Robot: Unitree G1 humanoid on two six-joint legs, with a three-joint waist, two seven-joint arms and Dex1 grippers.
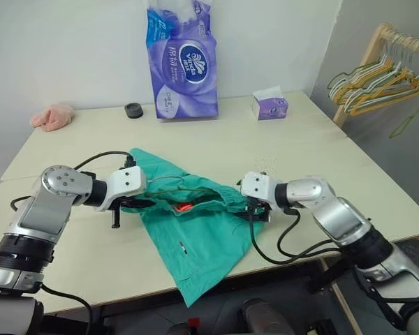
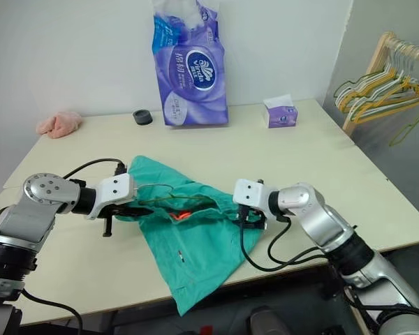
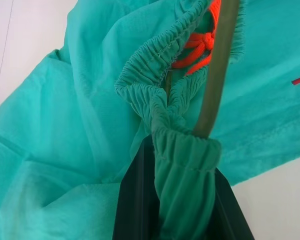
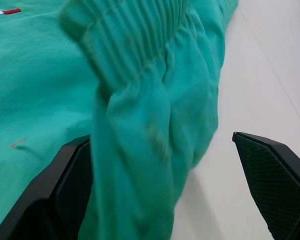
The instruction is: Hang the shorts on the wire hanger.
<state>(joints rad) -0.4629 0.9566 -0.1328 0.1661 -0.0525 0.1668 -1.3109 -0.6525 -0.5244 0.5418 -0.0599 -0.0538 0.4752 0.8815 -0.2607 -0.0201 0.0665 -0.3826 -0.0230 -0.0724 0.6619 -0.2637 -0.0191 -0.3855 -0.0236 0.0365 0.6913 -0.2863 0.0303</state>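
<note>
While the arms flank the cloth, left to right:
Left gripper (image 1: 126, 207): clamped on waistband and wire hanger (image 3: 216, 75).
Shorts (image 1: 195, 237): soft, light, floppy; draped over table (image 1: 335, 153) edge.
Hold: gathered elastic.
Right gripper (image 4: 165, 190): jaws apart, straddling waistband.

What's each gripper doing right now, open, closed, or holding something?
Left gripper: shut on the gathered waistband of the teal-green cloth shorts, with the thin olive-bronze wire hanger beside its fingers.
Right gripper: open, jaws wide around the waistband, not clamping it.
</note>
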